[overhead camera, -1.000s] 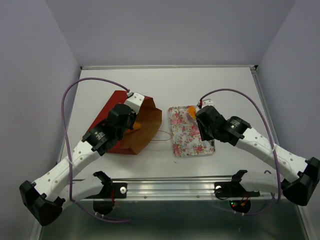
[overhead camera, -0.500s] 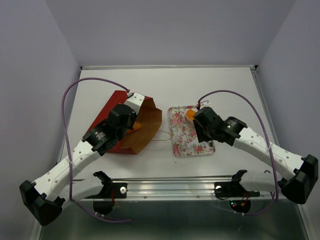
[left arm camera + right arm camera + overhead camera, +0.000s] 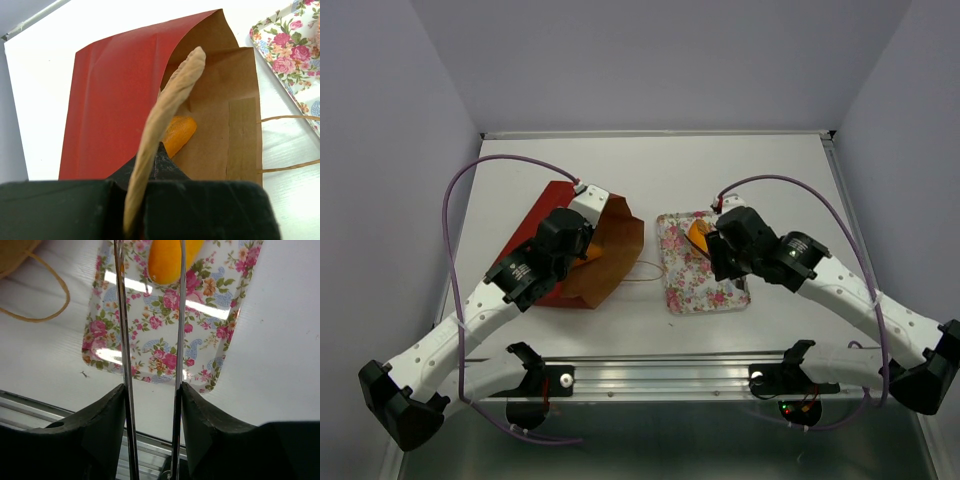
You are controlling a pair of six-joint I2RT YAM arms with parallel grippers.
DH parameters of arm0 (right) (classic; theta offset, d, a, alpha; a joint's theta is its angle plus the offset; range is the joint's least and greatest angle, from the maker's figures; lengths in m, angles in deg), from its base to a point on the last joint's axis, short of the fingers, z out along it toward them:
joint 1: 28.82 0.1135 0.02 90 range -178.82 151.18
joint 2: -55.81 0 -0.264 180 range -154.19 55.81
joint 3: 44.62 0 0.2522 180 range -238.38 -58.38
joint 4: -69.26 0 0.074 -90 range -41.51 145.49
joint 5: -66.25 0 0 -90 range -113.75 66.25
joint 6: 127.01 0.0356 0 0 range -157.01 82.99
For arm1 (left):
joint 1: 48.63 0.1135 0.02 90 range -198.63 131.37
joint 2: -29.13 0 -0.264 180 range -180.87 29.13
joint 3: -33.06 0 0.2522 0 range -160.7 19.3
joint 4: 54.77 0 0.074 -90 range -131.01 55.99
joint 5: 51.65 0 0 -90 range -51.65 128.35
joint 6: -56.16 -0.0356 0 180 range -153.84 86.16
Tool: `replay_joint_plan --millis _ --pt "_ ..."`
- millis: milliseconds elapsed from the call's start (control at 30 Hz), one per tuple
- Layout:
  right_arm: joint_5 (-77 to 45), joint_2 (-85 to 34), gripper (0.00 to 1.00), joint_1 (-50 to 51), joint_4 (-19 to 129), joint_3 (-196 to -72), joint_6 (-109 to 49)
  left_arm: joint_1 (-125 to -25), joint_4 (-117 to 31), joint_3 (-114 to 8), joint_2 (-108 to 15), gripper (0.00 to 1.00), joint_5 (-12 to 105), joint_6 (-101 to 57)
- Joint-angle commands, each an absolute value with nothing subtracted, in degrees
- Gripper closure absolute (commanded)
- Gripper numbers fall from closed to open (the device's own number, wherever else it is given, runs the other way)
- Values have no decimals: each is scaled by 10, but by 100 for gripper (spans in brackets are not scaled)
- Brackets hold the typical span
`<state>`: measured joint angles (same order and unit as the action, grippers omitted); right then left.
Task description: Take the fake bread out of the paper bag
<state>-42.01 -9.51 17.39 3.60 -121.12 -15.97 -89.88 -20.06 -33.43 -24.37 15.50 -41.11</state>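
**Bread piece on floral tray, another inside the paper bag**

Top view: I see the paper bag (image 3: pixel 620 245) lying on its side on the white table (image 3: pixel 770 170), left of centre. It is red outside and brown inside, and its mouth faces right toward the floral tray (image 3: pixel 692 285). Bag and tray lie near each other but apart. My left gripper (image 3: pixel 598 203) sits at the upper lip of the bag's mouth. My right gripper (image 3: pixel 713 240) hovers over the far end of the tray, just beside an orange bread piece (image 3: pixel 699 234) that lies on the tray. From this height I cannot tell how either pair of jaws stands.

Left wrist view: my left gripper (image 3: pixel 150 172) is clenched on a twisted cord handle of the paper bag (image 3: pixel 115 100). The lip stands up and the mouth gapes. Inside, on the lower wall, lies a bagged bread piece (image 3: pixel 179 134), golden-orange and partly hidden behind the pinched handle. A corner of the floral tray (image 3: pixel 295 55) shows at upper right. The bag's other thin cord handle trails across the table below it.

Right wrist view: the two thin arms of a pair of tongs run up the frame, parted, held in my part-shut gripper. Beneath them is the floral tray (image 3: pixel 165 360). The orange bread piece (image 3: pixel 167 260) rests at its far end, and the right arm of the tongs crosses in front of it.
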Motion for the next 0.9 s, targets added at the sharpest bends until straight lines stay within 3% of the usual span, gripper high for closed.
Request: replay_joint_plan --millis 0,267,467,867 --pt "-342 -48 50 178 79 -1266 -210 -904 -215 -368 -233 100 143 -406" --pt "-202 -31 50 178 138 -1262 -254 -905 -214 -370 -229 100 141 -403" --pt "-75 -99 50 178 260 -1246 -248 -906 -217 -369 -230 100 146 -404" --pt "-70 -293 46 178 390 -1306 -190 -909 -218 -364 -236 100 151 -404"
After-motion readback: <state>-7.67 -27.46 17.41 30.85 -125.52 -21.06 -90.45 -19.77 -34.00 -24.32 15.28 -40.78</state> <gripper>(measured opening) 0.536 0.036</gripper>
